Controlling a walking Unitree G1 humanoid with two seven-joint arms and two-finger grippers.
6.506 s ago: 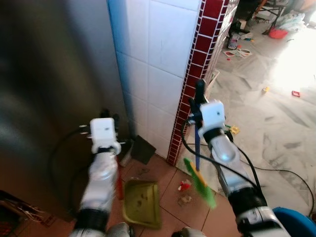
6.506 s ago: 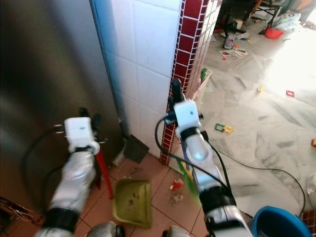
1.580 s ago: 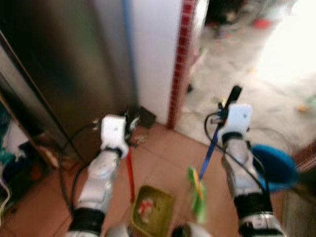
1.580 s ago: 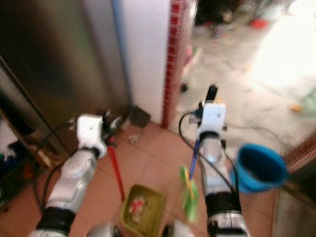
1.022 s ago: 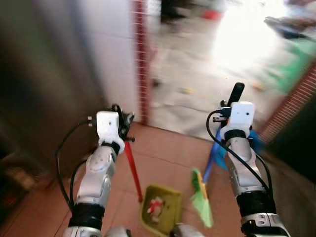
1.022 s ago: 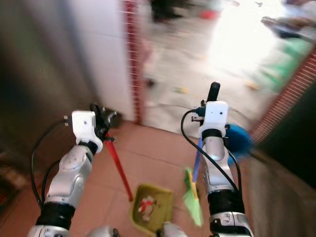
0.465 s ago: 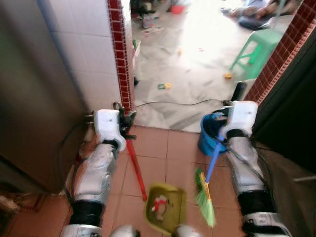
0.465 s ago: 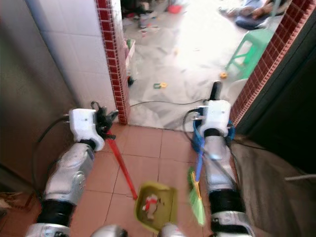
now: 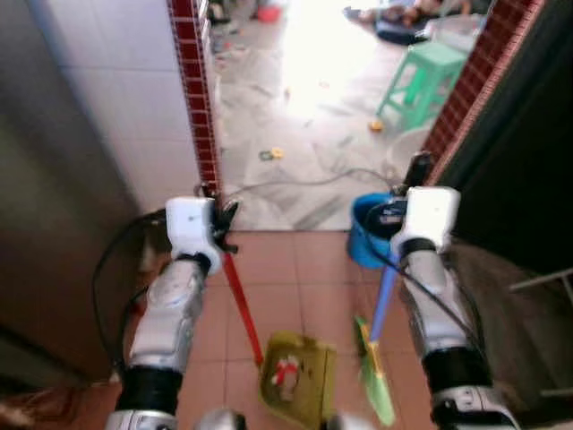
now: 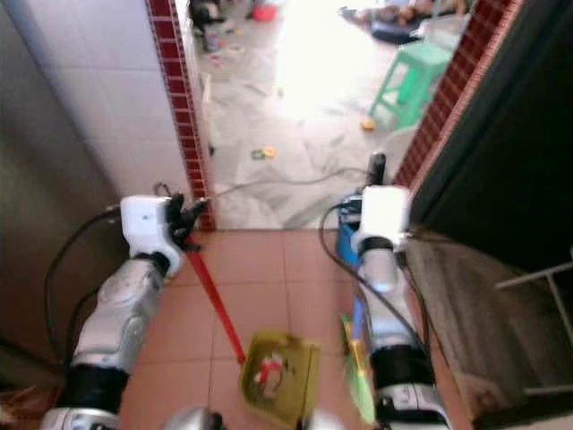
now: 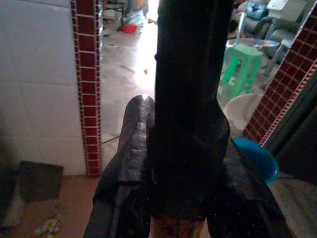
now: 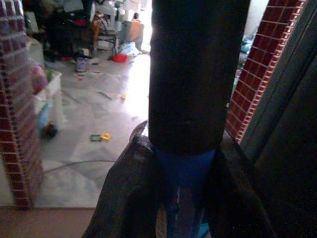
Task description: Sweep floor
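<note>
Left eye view, blue bucket (image 9: 367,235) ahead, green stool (image 9: 421,81) beyond doorway.

Floor near robot (image 9: 304,287): matt terracotta tiles, dark grout lines.
Floor beyond doorway (image 9: 304,134): pale marbled stone, polished, strong glare.
Wall (image 10: 98,98): glossy white glazed tiles, edged with dark red tiles (image 9: 192,107).
Dustpan (image 10: 279,365): olive-green plastic, dull, scuffed; red handle (image 10: 215,300) smooth plastic.
Broom (image 9: 376,376): green plastic bristles; blue shaft (image 12: 183,188) smooth with a slight sheen; black matt grip (image 12: 195,74).
Bucket (image 9: 365,233): blue plastic, smooth.
Stool (image 9: 421,76): green plastic, matt.
Arms (image 9: 170,313): silver metal, satin.
Left panel (image 9: 54,224): grey, brushed-metal look, blurred.
</note>
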